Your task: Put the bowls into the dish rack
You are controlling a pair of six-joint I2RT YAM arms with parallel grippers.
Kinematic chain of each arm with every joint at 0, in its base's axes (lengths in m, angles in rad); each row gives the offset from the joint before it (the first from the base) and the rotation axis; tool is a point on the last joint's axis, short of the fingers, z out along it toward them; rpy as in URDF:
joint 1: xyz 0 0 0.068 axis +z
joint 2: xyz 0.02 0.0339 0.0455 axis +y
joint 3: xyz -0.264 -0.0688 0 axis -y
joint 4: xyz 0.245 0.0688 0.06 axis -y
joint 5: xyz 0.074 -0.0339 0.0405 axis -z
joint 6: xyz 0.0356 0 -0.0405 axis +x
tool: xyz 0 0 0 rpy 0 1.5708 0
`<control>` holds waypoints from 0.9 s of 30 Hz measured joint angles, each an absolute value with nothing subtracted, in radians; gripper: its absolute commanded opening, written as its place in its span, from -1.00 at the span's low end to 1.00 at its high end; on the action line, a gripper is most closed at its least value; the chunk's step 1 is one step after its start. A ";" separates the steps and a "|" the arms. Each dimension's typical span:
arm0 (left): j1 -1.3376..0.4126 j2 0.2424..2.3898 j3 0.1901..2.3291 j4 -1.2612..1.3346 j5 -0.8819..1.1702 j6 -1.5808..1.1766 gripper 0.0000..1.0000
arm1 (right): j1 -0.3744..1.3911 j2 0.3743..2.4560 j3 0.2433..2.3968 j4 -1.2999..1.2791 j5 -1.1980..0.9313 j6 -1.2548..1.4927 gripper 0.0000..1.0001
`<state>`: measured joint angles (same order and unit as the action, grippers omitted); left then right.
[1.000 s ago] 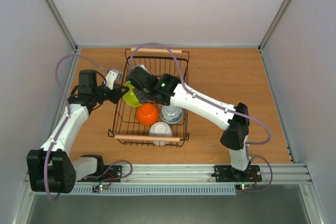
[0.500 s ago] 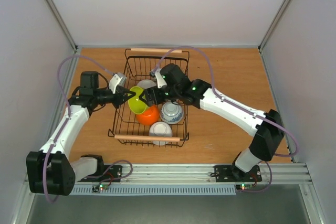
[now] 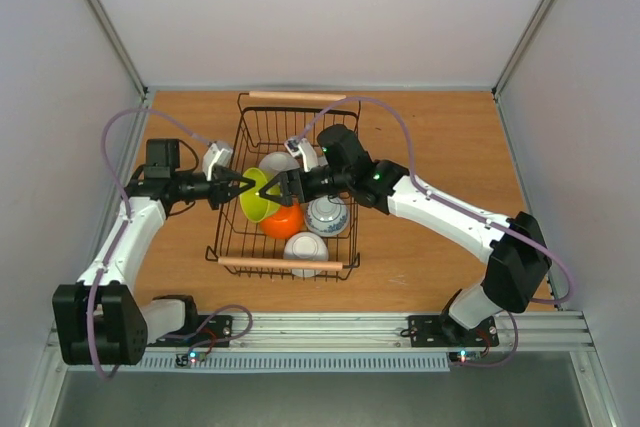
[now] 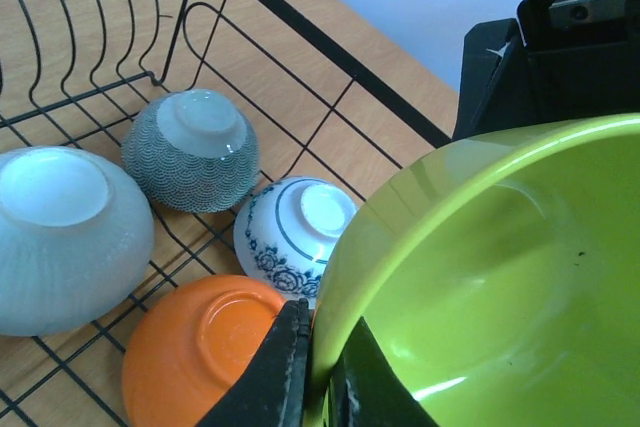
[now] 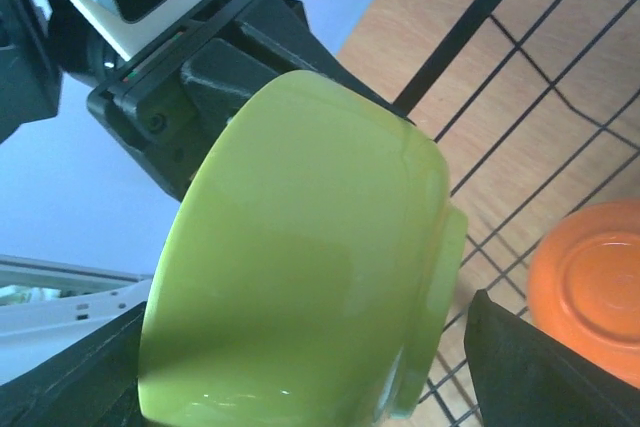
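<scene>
Hanging over the left middle of the dish rack (image 3: pixel 285 264), near the centre of the top view, the lime green bowl (image 3: pixel 258 195) is tipped on its side and not yet set down. The left gripper (image 3: pixel 243 187) reaches in from the left of the frame, its jaws pinched tight on the bowl's rim (the left wrist view shows the rim running right between the fingertips). The right gripper (image 3: pixel 278 190) comes from the right with its jaws spread wide, one on each side of the green bowl and gripping nothing.

Five bowls already sit upside down on the rack floor: the orange bowl (image 3: pixel 283 219) just below the green one, the blue-flowered bowl (image 3: pixel 327 215) to its right, a pale bowl (image 3: pixel 305 247) by the near wooden handle, another pale bowl (image 3: pixel 280 162) toward the top of the rack, and a teal-patterned bowl beside that one.

I see no bowl outside the rack, so the loading looks nearly finished. Placing and releasing the green bowl seems to be what remains.
</scene>
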<state>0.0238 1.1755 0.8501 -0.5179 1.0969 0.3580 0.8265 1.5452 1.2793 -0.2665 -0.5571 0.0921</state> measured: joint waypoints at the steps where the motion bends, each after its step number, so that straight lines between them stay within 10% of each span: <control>1: 0.025 1.179 0.853 -0.525 1.106 0.363 -0.99 | 0.826 1.545 1.278 -0.257 -0.568 0.098 0.53; 11: 0.040 1.209 0.896 -0.588 1.137 0.441 -0.99 | 0.823 1.547 1.267 -0.221 -0.620 0.159 -0.96; 18: 0.039 1.218 0.900 -0.591 1.132 0.446 -0.97 | 0.823 1.547 1.265 -0.231 -0.613 0.156 -0.97; 24: 0.039 1.222 0.900 -0.569 1.131 0.404 -0.17 | 0.823 1.541 1.277 -0.282 -0.579 0.092 -0.97; 27: 0.040 1.219 0.899 -0.539 1.110 0.358 -0.08 | 0.823 1.536 1.293 -0.372 -0.530 0.023 -0.97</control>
